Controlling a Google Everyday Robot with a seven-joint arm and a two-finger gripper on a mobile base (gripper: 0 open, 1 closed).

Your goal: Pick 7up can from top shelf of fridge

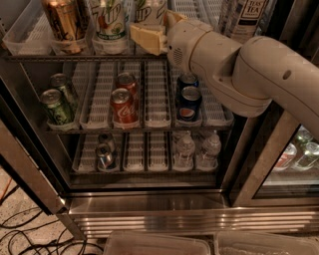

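Two tall white-and-green 7up cans stand on the top shelf (pixel 75 58) of the fridge (pixel 149 211). One 7up can (pixel 110 22) is left of my gripper. The second 7up can (pixel 149 9) is between its fingers and partly hidden. My gripper (pixel 148 37) is cream-coloured and sits at the front edge of the top shelf, closed around that second can. My thick white arm (pixel 249 74) reaches in from the right.
A gold-brown can (pixel 65 22) stands left of the 7up cans and a tea bottle (pixel 246 17) to the right. The middle rack holds green cans (pixel 56 107), red cola cans (pixel 122 107) and Pepsi cans (pixel 188 102). Water bottles (pixel 184 149) are on the rack below. Cables (pixel 20 234) lie on the floor.
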